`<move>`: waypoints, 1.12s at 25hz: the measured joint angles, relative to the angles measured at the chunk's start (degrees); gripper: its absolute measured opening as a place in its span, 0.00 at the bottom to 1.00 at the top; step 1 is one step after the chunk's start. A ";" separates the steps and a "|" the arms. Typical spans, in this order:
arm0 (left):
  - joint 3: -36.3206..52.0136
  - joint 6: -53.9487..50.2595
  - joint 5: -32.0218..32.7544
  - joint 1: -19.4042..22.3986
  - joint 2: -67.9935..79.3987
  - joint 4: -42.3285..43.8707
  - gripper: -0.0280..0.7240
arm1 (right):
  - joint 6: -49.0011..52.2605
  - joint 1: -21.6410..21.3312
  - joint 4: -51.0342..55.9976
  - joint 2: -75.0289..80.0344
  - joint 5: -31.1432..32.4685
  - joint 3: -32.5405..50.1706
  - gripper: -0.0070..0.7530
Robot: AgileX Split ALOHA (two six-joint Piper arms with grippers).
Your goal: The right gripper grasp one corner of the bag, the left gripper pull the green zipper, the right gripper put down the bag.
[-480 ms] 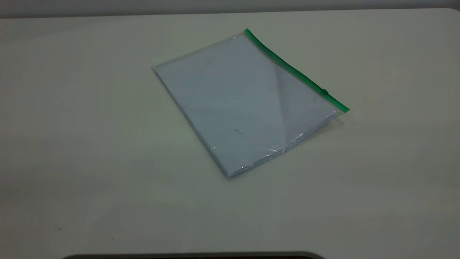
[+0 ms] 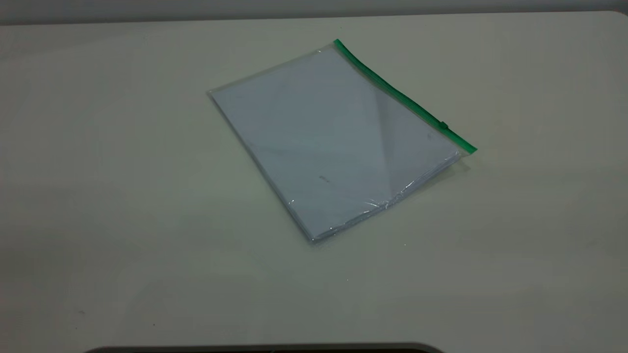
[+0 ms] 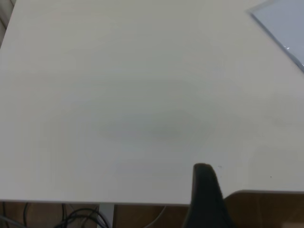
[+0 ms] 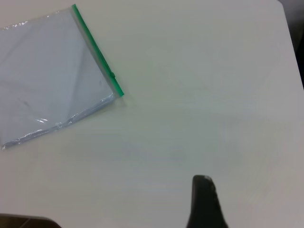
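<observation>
The bag (image 2: 333, 142) lies flat on the pale table (image 2: 122, 196), turned at an angle, white paper showing through the clear plastic; the green zipper (image 2: 402, 95) runs along its long edge at the exterior view's right, with the small slider tab (image 2: 443, 125) sitting close to the nearer corner (image 2: 468, 148). Nothing touches it. Each wrist view shows only one dark fingertip, the left gripper (image 3: 205, 194) and the right gripper (image 4: 204, 202), both over bare table well apart from the bag (whether either is spread or pressed together cannot be told).
</observation>
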 joint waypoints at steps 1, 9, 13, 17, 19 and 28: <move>0.00 0.00 0.00 0.00 0.00 0.00 0.79 | 0.00 0.00 0.00 0.00 0.00 0.00 0.73; 0.00 0.00 0.00 0.00 0.00 0.00 0.79 | 0.00 0.00 0.00 0.00 0.00 0.00 0.73; 0.00 0.00 0.00 0.00 0.00 0.00 0.79 | 0.00 0.00 0.00 0.00 0.00 0.00 0.73; 0.00 0.00 0.00 0.00 0.00 0.00 0.79 | 0.00 0.00 0.00 0.00 0.00 0.00 0.73; 0.00 0.00 0.00 0.00 0.00 0.00 0.79 | 0.00 0.00 0.00 0.00 0.00 0.00 0.72; -1.45 -0.99 -1.92 0.00 1.94 -1.57 0.79 | -0.94 0.00 4.10 6.07 -4.59 -1.41 0.64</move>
